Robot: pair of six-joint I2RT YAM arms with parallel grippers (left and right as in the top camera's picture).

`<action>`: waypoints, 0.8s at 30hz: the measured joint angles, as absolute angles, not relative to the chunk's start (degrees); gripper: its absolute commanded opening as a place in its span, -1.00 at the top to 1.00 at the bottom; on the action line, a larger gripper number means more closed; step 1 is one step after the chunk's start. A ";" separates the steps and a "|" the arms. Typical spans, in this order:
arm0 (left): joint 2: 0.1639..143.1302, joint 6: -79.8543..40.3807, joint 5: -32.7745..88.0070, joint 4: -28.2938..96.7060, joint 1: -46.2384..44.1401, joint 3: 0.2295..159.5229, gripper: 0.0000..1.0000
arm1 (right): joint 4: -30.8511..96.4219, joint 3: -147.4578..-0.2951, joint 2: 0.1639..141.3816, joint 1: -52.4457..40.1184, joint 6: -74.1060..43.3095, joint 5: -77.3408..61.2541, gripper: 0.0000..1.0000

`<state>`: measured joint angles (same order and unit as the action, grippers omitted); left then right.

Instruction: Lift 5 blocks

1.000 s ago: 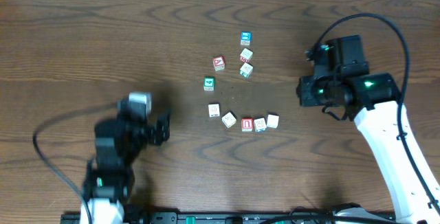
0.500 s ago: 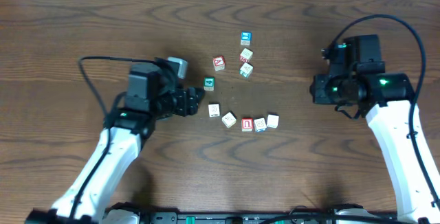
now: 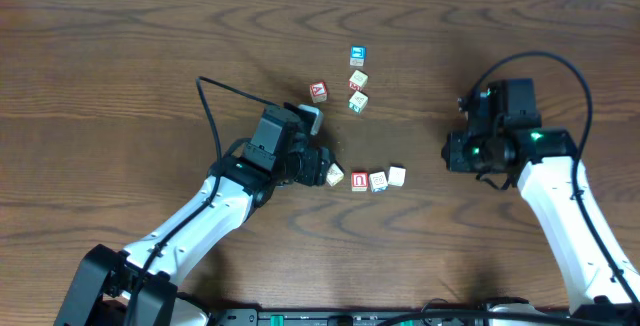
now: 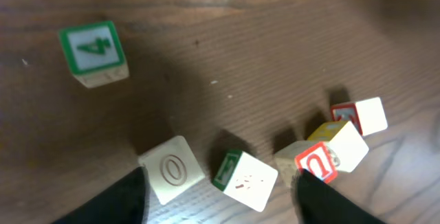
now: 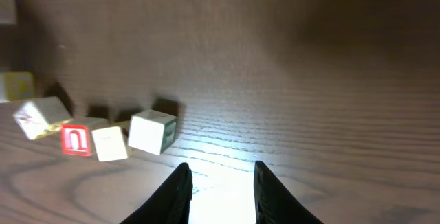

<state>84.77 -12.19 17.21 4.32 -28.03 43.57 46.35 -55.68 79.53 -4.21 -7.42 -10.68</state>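
Five pale blocks lie in a curved row. In the left wrist view they are the "O" block (image 4: pixel 173 170), a green-edged block (image 4: pixel 246 177), a red-letter block (image 4: pixel 317 165), a cream block (image 4: pixel 345 143) and a white block (image 4: pixel 370 114). My left gripper (image 4: pixel 220 198) is open low over the row's left end, with the "O" block and the green-edged block between its fingers (image 4: pixel 117 200). From overhead the left gripper (image 3: pixel 316 164) covers the first block, while the rest (image 3: pixel 378 180) show. My right gripper (image 5: pixel 221 183) is open and empty, right of the white block (image 5: pixel 151 132).
A green "4" cube (image 4: pixel 93 51) sits behind the row, hidden under the left wrist from overhead. A red "A" cube (image 3: pixel 318 91), a blue cube (image 3: pixel 357 56) and two pale cubes (image 3: pixel 358 90) lie farther back. The right arm (image 3: pixel 540 166) stands at the right.
My left arm swung from the front left up to the block row and lowered over its left end, its jaws narrowing a little. The right arm drifted slightly, still open.
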 measured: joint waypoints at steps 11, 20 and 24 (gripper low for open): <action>84.77 -27.86 11.07 2.92 -31.53 43.64 0.78 | 42.09 -50.02 79.66 -4.21 -7.60 -11.66 0.51; 84.77 -35.75 3.29 2.92 -37.01 43.66 0.86 | 41.71 -50.02 79.66 -4.21 -7.62 -11.86 0.59; 85.14 -37.34 0.89 2.37 -37.04 43.66 0.86 | 41.76 -50.02 79.66 -4.21 -7.62 -11.88 0.61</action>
<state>85.14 -37.34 0.89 2.37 -37.04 43.66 41.76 -50.02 79.66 -4.21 -7.62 -11.88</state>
